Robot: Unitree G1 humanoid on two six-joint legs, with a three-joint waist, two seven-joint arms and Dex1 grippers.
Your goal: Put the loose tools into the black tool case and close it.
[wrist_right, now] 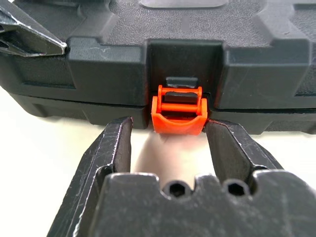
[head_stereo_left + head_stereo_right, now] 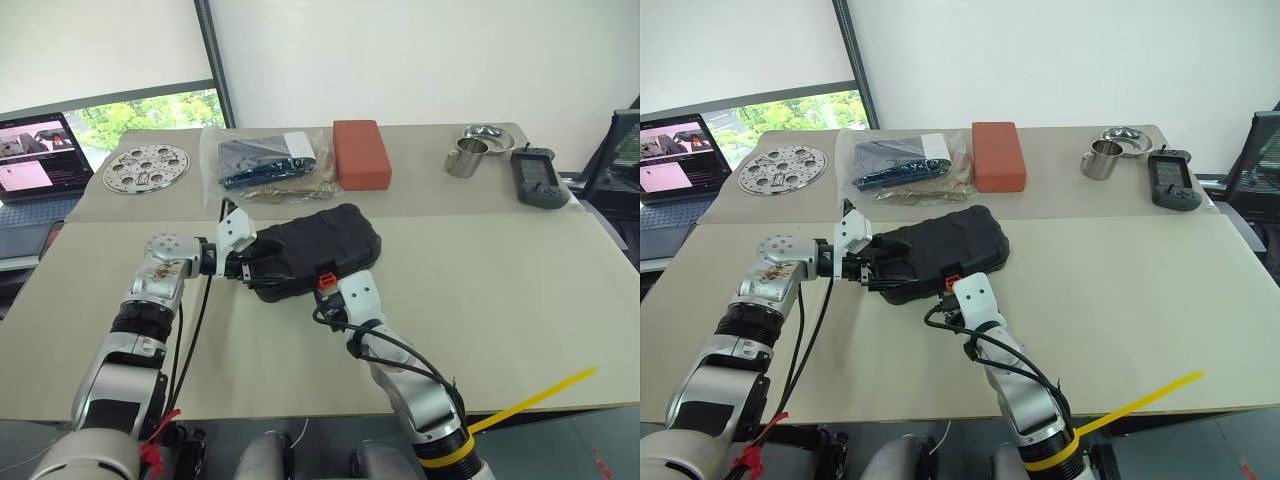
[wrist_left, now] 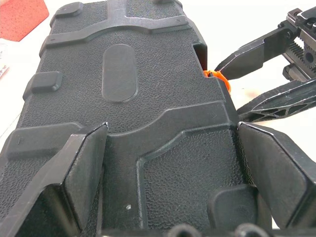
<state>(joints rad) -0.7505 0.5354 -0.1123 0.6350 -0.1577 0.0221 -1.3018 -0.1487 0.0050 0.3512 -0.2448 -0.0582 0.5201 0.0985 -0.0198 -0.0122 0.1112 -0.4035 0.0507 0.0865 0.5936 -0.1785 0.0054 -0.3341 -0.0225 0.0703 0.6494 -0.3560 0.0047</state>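
Note:
The black tool case (image 2: 320, 240) lies shut on the table's middle, its orange latch (image 1: 177, 111) on the near side. My left gripper (image 3: 173, 128) is open wide at the case's left end, with its left finger lying over the textured lid and the right one at the case's front side. My right gripper (image 1: 170, 121) is open at the front edge. Its two fingertips flank the orange latch, one on each side, and the left one stands a little apart from it. The right gripper's fingers (image 3: 256, 52) also show by the latch in the left wrist view. The loose tools are out of view.
Along the table's far side lie a perforated metal disc (image 2: 146, 168), a clear bag with dark contents (image 2: 265, 160), a red-brown block (image 2: 361, 153), a steel cup (image 2: 466, 158) and a grey handheld device (image 2: 538, 178). A laptop (image 2: 35, 160) sits far left. A yellow strip (image 2: 535, 398) juts over the near right edge.

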